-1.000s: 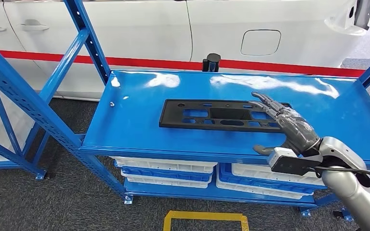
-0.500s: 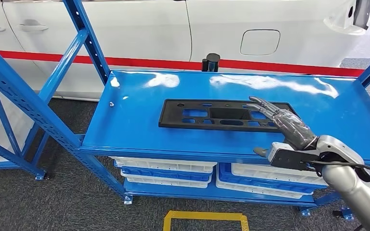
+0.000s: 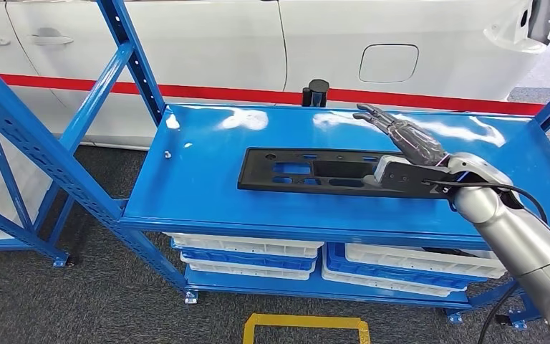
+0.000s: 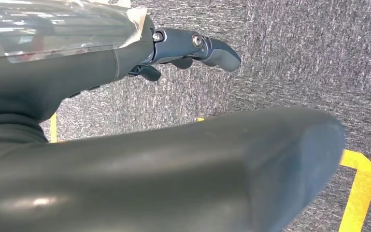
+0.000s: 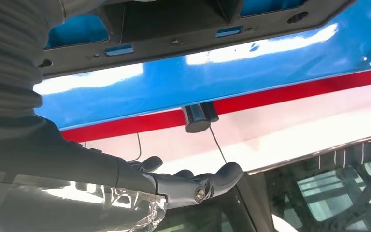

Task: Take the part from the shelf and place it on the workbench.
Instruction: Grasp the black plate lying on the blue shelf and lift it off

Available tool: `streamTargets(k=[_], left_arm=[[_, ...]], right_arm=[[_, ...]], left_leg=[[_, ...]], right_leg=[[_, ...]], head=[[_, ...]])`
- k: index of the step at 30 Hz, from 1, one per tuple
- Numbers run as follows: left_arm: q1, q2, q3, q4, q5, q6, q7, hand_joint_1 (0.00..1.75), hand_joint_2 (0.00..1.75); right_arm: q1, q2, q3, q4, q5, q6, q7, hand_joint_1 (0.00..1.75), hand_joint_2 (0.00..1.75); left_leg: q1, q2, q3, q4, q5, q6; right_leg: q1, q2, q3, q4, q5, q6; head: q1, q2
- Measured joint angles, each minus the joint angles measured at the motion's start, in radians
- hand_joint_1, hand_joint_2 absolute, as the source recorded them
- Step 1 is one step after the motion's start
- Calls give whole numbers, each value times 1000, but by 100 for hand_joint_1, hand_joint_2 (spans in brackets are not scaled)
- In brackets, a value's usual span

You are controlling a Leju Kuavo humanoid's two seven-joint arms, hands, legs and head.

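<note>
Yellow floor marking [image 3: 306, 326] on grey carpet at 6 o'clock. Above it, white bins [image 3: 247, 254] under the blue shelf top [image 3: 186, 186]. Black part [image 3: 315, 172] lies flat mid-shelf. Right hand [image 3: 404, 136] at 2 o'clock above the part's right end, fingers extended, holding nothing. Left hand [image 4: 188, 46] holds nothing. Dark cylinder [image 3: 318, 93] at 12 o'clock; white car [image 3: 329, 43] beyond

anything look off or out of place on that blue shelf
Nothing stands out. The black part lies flat and square on the blue shelf, with no visible damage. The right hand is above its right end, fingers spread, holding nothing.
</note>
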Motion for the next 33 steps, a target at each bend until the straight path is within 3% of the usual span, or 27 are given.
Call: streamTargets(k=[18,22,29,33], left_arm=[[1,0,3,1,-8,-1,-3,0,0],[2,0,2,1,-22,-7,-6,0,0],[3,0,3,1,-22,-17,-6,0,0],[3,0,3,1,-23,-18,-9,0,0]], right_arm=[[-31,16,48,75,-20,-37,1,0,175],[-25,-20,59,79,-60,-71,8,0,175],[-16,-98,43,-69,-192,54,50,0,175],[-2,-147,42,-146,-221,76,71,0,175]], left_leg=[[0,0,0,0,0,0],[0,-1,0,1,0,0],[-1,-1,0,1,0,0],[-1,-1,0,1,0,0]], right_leg=[[0,0,0,0,0,0],[-1,0,-1,0,0,0],[-1,-1,-1,0,0,0],[-1,0,-1,0,0,0]], head=[[0,0],[0,0],[0,0],[0,0]])
